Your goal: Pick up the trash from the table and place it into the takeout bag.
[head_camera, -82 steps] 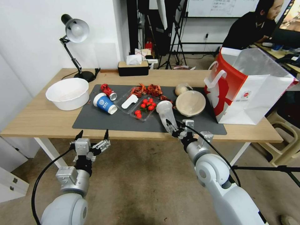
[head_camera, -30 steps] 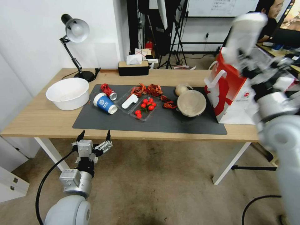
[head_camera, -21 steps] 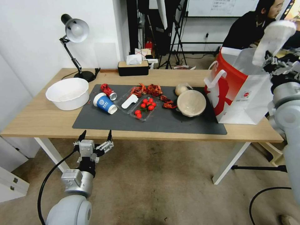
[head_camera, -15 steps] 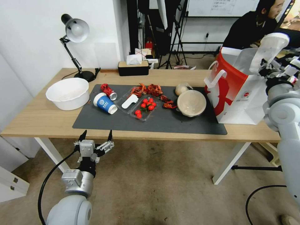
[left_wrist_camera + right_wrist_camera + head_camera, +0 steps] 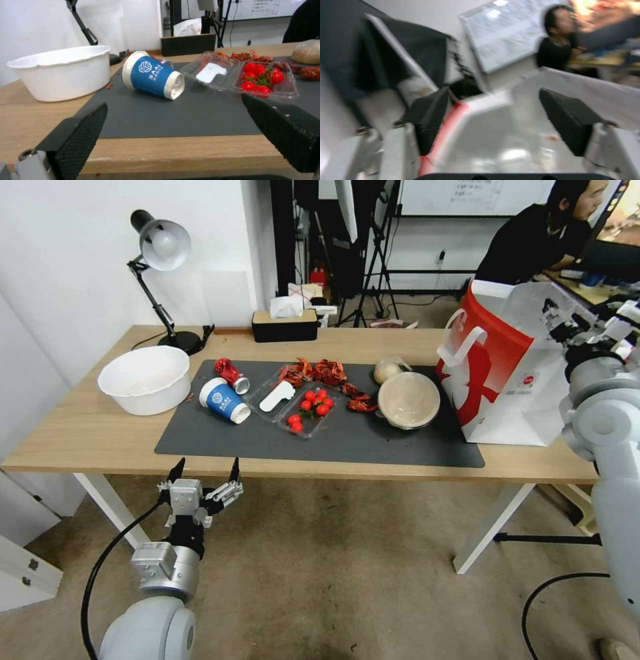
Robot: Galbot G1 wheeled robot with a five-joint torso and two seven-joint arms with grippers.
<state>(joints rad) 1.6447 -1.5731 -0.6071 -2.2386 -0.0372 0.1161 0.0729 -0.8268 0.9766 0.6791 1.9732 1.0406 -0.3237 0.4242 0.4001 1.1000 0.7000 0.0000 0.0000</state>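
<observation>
The takeout bag [image 5: 507, 373] stands open at the table's [image 5: 87, 433] right end. My right gripper [image 5: 577, 318] hovers over the bag's mouth, open with nothing between its fingers. The right wrist view looks past that gripper [image 5: 496, 120] down into the bag [image 5: 506, 140]. On the grey mat [image 5: 267, 440] lie a blue paper cup [image 5: 223, 400] on its side, a crushed red can [image 5: 230, 372], a beige paper bowl [image 5: 408, 399] and a beige wad [image 5: 387, 371]. My left gripper [image 5: 203, 473] waits open below the table's front edge, facing the blue cup [image 5: 151, 75].
A large white basin [image 5: 145, 378] sits at the left beside a desk lamp [image 5: 160, 247]. A clear tray of tomatoes [image 5: 310, 410] and red scraps [image 5: 327, 371] lie mid-mat. A black tissue box [image 5: 285, 325] stands at the back edge.
My right gripper lifted the clear plastic cup from the table's front, swung it over the takeout bag and opened; the cup is gone from its fingers. The left arm barely moved.
</observation>
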